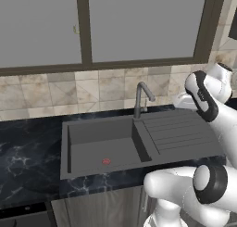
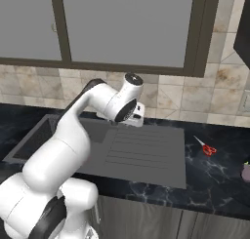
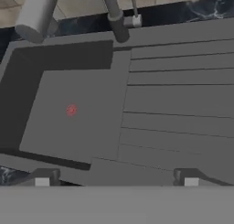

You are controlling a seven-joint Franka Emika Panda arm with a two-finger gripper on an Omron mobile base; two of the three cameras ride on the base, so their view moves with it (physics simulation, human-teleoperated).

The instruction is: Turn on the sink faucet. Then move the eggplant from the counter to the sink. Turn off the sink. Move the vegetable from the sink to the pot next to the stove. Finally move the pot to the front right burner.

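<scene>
**Q:** Left base view?

**Me:** The sink (image 1: 111, 147) lies dry and bare; the sink faucet (image 1: 142, 97) stands at its back rim, no water visible.

**Q:** Right base view?

**Me:** The eggplant (image 2: 245, 171), pale purple, waits on the counter (image 2: 215, 177) far right of the sink, past red scissors (image 2: 207, 147).

**Q:** Hand view?

**Me:** My claw (image 3: 116, 178) gapes wide, holding nothing, above the sink's drainboard. I judge the eggplant must be fetched next.
</scene>
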